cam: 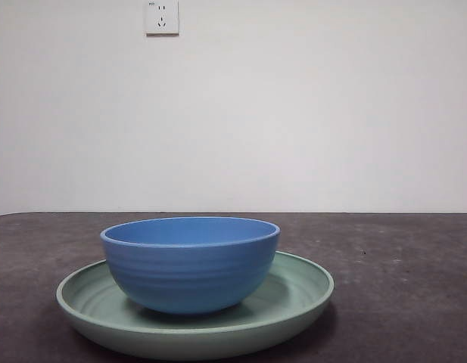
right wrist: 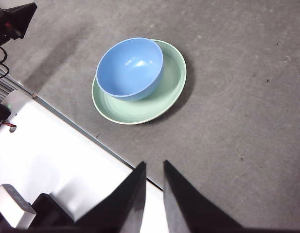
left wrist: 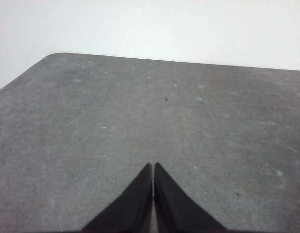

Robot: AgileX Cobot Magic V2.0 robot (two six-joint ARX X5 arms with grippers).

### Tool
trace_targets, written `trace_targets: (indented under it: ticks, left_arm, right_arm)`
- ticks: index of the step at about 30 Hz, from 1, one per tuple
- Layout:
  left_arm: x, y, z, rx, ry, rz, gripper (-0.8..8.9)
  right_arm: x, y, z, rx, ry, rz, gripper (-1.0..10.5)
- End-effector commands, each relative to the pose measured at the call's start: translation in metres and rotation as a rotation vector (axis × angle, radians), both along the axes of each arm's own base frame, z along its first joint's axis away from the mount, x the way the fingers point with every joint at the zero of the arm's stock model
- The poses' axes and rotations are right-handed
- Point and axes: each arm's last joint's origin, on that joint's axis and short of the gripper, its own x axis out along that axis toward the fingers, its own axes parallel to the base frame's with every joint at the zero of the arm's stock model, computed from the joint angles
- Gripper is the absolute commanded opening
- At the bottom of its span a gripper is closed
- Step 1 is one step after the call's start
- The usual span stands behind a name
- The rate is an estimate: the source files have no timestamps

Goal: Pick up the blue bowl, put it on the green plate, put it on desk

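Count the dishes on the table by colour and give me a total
Blue: 1, the round, deep, matte blue bowl, standing in the plate.
Green: 1, the wide, shallow, pale mint-green plate, resting on the dark grey desk.
Total: 2 dishes.

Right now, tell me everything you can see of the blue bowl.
The blue bowl is round and deep, matte medium blue, with faint horizontal ridges outside and a smooth inside. It looks empty and undamaged. It stands upright, mouth up, inside the green plate, off-centre toward one side of it. Only the plate touches it; no pincer is near.
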Motion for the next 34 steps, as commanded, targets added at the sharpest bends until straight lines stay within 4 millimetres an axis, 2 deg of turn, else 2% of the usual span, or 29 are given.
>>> trace_targets:
  ticks: [1,19,25,29,34]
  left_arm:
    - [0.001,0.0,-0.006,-0.002,0.007,0.004,0.07]
    - [0.001,0.0,-0.006,-0.002,0.007,0.003,0.07]
    - [0.001,0.0,-0.006,-0.002,0.007,0.004,0.07]
    - [0.001,0.0,-0.006,-0.002,0.007,0.004,0.07]
    - [0.001,0.0,-0.006,-0.002,0.007,0.004,0.07]
  right_arm:
    - [0.0,0.0,0.004,0.007,-0.021,0.012,0.5]
    - [0.0,0.0,0.004,0.006,-0.021,0.011,0.5]
    - [0.001,-0.002,0.004,0.005,-0.026,-0.073,0.5]
    - [0.008,-0.002,0.001,-0.072,-0.115,-0.145,0.5]
    - [0.029,0.0,-0.009,-0.163,-0.333,-0.209,0.5]
